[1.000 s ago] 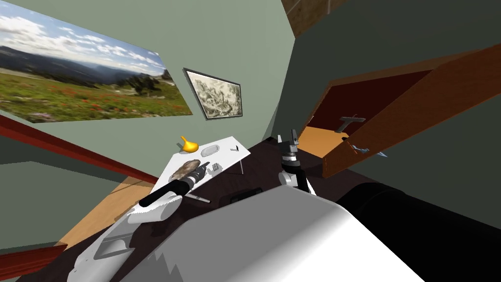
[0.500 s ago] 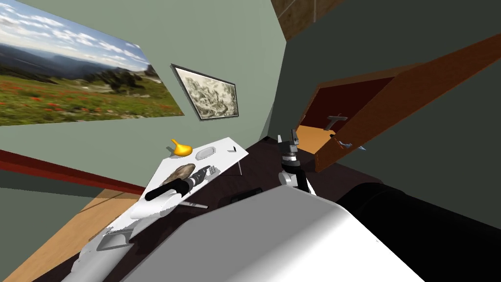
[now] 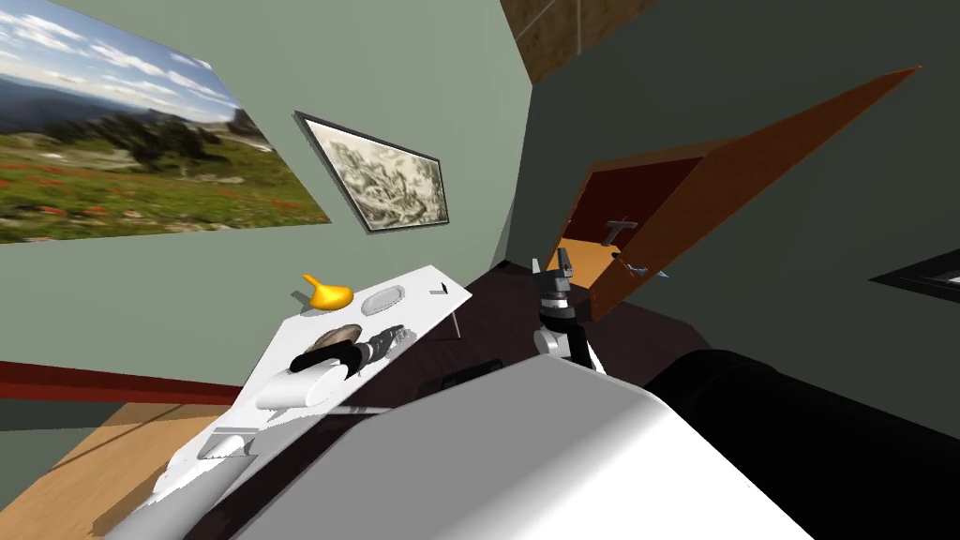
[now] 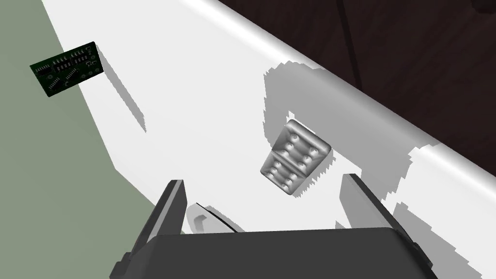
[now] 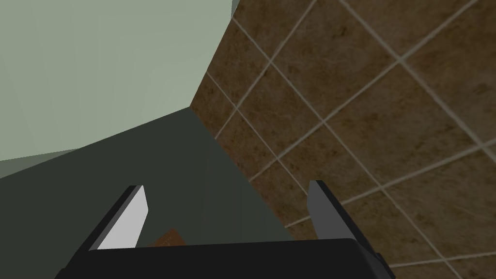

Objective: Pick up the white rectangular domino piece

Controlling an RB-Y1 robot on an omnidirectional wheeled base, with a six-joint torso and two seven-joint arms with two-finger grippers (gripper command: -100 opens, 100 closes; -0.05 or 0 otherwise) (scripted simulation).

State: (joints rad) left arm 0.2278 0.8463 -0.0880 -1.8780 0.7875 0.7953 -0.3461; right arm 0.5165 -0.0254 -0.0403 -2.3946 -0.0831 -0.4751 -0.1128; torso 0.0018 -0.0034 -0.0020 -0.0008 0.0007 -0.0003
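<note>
**Hidden or unclear.** In the head view my left forearm covers part of a brown, rock-like lump point(image 3: 336, 336), and I cannot make out the domino there. In the left wrist view a white curved rim point(image 4: 209, 219) is cut off by the gripper's dark body; I cannot tell what it belongs to.

**Surface and room.** A white table point(image 3: 427, 291) on thin legs stands against a pale green wall, over a dark floor. The wall carries a wide landscape picture point(image 3: 122, 159) and a framed sketch point(image 3: 380, 173). A brown door point(image 3: 750, 178) stands open to the right.

**Task object.** The domino piece point(image 4: 296, 157), pale grey with pips, lies flat on the table near its floor-side edge. It sits just ahead of my left gripper point(image 4: 262, 180), nearer one finger than the other and touched by neither. The fingers are spread wide and hold nothing.

**Other items.** A green circuit board point(image 4: 66, 69) sits at the table's wall-side edge, well apart from the domino. A yellow gourd-shaped object point(image 3: 328, 294) stands just beside a shallow oval dish point(image 3: 382, 300), whose inside looks grey.

**Other arm.** My right gripper point(image 3: 553, 272) is raised over the floor, fingers spread and holding nothing.
</note>
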